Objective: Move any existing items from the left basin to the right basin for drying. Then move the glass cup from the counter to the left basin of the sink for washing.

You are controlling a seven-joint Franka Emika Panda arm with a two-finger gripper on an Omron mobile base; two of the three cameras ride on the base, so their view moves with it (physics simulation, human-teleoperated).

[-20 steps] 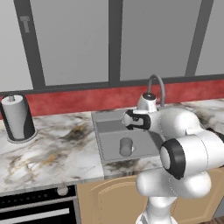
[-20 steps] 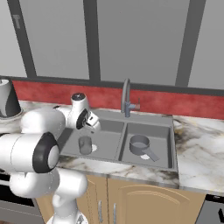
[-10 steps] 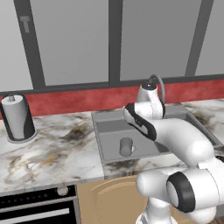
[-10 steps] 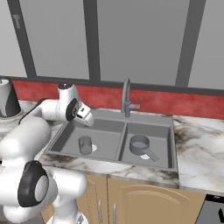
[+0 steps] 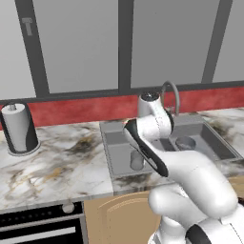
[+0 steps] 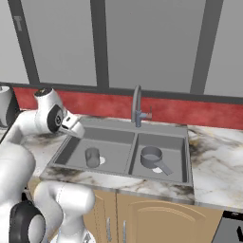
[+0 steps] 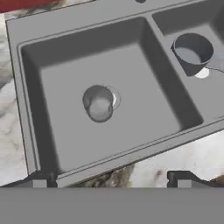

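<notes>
The glass cup (image 6: 92, 156) stands upright in the left basin (image 6: 115, 144) of the sink, next to its white drain; from the hand it is seen from above (image 7: 99, 103). The grey saucepan (image 6: 153, 156) sits in the right basin (image 6: 176, 146), handle pointing to the front right, and appears again at the hand view's upper right (image 7: 192, 51). My gripper (image 6: 75, 128) hovers open above the sink's left rim, up and to the left of the cup, with nothing between its fingertips (image 7: 42, 177). In the left base view my arm crosses in front of the cup (image 5: 137, 160).
A tall curved faucet (image 6: 137, 106) rises behind the divider. A paper towel roll (image 5: 19, 127) stands at the far left of the marble counter (image 5: 57, 167). Red backsplash and window panes lie behind. An oven front (image 5: 43, 226) sits below the counter at left.
My hand has pulled up and to the left, away from the cup, with its jaws still wide. The cup and saucepan have stayed in their basins.
</notes>
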